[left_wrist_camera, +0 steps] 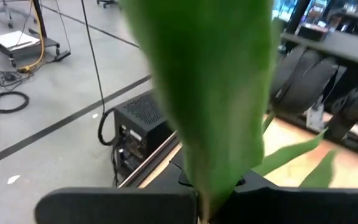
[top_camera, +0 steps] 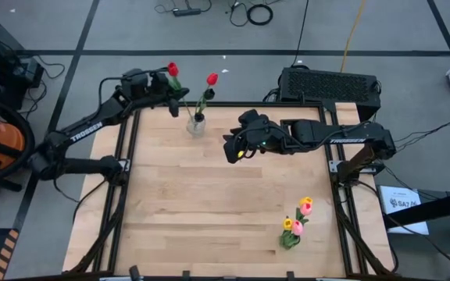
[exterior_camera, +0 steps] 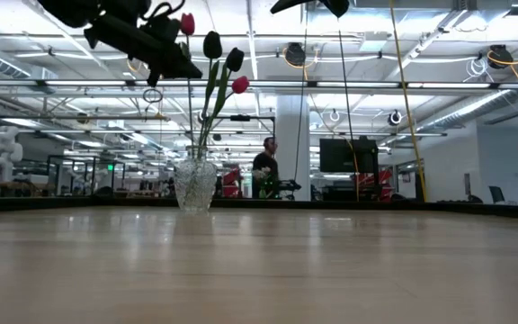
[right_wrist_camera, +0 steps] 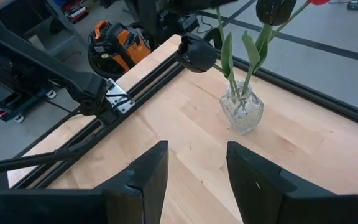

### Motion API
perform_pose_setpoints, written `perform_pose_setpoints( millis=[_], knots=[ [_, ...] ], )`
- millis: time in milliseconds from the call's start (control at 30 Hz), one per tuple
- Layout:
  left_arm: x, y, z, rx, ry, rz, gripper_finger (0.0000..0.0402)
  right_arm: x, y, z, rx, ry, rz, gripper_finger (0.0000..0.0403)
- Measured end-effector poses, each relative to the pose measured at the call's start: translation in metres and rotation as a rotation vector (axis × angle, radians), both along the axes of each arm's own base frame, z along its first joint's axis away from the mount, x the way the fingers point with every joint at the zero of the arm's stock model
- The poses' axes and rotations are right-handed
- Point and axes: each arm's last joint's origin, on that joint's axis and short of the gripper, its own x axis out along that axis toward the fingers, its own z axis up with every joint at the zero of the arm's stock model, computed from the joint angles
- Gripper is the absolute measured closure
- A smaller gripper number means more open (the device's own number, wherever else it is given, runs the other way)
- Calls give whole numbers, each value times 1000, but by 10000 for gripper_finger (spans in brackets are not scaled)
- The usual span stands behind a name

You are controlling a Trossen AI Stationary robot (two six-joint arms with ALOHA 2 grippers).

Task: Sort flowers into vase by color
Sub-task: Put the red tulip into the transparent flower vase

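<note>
A clear glass vase [top_camera: 196, 125] stands near the table's far edge and holds red and dark tulips; it also shows in the low view [exterior_camera: 195, 184] and the right wrist view [right_wrist_camera: 242, 111]. My left gripper [top_camera: 165, 81] is above the vase, shut on a red tulip [top_camera: 173, 69] whose stem runs down into the vase. My right gripper [top_camera: 231, 150] is open and empty, raised above the table to the right of the vase. A second vase [top_camera: 289, 239] with yellow and pink tulips [top_camera: 305, 207] stands at the near right. My left gripper is shut on the red tulip below its head [exterior_camera: 187, 24]. A big green leaf [left_wrist_camera: 210, 93] in front of the wrist camera hides the place of contact; leaf and stem come out between the shut fingers [left_wrist_camera: 135, 202]. The tulip stands about upright, its lower stem in the vase.
A black box [top_camera: 330, 84] sits beyond the table's far edge on the right. Bare wood [top_camera: 194, 203] lies between the two vases. The table's black frame rails [top_camera: 131, 133] run along its sides.
</note>
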Motion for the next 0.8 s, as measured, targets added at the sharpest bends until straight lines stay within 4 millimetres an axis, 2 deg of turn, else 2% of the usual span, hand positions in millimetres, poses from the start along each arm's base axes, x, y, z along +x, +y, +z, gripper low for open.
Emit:
perform_pose_setpoints(
  millis=[400,633,800],
  knots=[
    [5,2,-51,41,30,-26,397,0,0,0,20,-11,-14,248],
    [17,1,-66,3,70,-65,356,0,-1,0,-10,-12,-56,248],
    [20,-1,-68,-7,68,-81,336,0,-1,0,-12,-11,-54,248]
  ],
)
